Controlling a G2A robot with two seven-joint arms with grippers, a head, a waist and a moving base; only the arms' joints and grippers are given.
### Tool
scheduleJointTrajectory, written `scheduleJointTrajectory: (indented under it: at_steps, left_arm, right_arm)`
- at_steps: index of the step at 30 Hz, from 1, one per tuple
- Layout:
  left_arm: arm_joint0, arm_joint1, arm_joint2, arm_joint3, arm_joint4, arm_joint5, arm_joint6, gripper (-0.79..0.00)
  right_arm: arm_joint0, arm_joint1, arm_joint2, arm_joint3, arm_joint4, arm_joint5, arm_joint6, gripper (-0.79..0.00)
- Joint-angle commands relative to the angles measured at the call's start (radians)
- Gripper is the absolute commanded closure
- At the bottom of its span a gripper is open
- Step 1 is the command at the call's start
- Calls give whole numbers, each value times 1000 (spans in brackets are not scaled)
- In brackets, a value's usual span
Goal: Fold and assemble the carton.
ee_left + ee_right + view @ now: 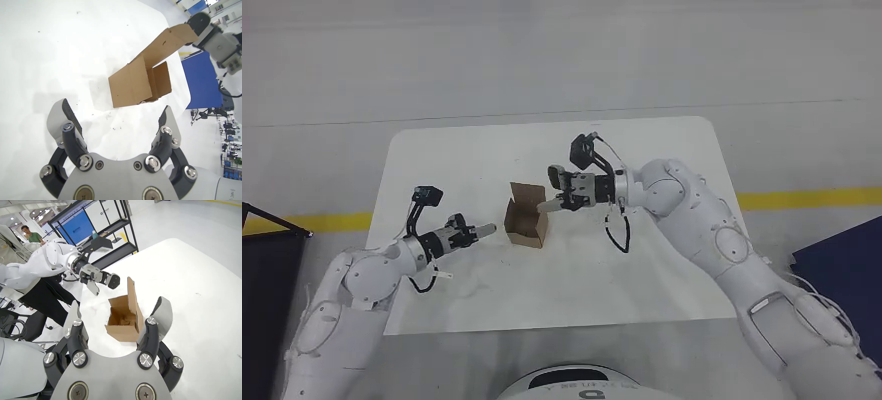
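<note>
A small brown carton [526,222] stands open-topped in the middle of the white table [662,150], with one long flap raised. In the left wrist view the carton [130,86] lies just ahead of my open left gripper [117,113], apart from it. The pads of the right gripper [200,22] are clear of the raised flap. In the right wrist view my right gripper [119,309] is open, and the carton [122,330] with its upright flap sits between the fingers [164,311]. From the top, the left gripper [490,229] and the right gripper [547,205] flank the carton.
The table is bare around the carton on all sides. A black metal shelf rack [117,234] and a blue panel [202,85] stand on the floor beyond the table edge.
</note>
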Motion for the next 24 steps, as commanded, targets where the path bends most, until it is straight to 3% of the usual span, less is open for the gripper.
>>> scheduleJointTrajectory:
  at_steps: [1,7,10,15,24]
  left_arm:
    - [5,2,-12,1,9,12,-2,-785]
    - [-42,2,40,-6,62,46,-38,-785]
    - [-70,-2,75,-2,68,62,-38,-785]
    - [-98,-5,110,9,81,76,-36,-785]
    - [-105,-5,133,10,82,76,-34,-785]
  right_arm:
    - [-38,11,19,-18,-22,35,0,-785]
    - [-84,15,11,-47,-148,179,-19,-785]
    - [-95,13,9,-57,-172,198,-59,-782]
    - [-100,8,-2,-63,-249,259,-107,-674]
    - [-75,-12,-42,-33,-298,306,-113,-659]
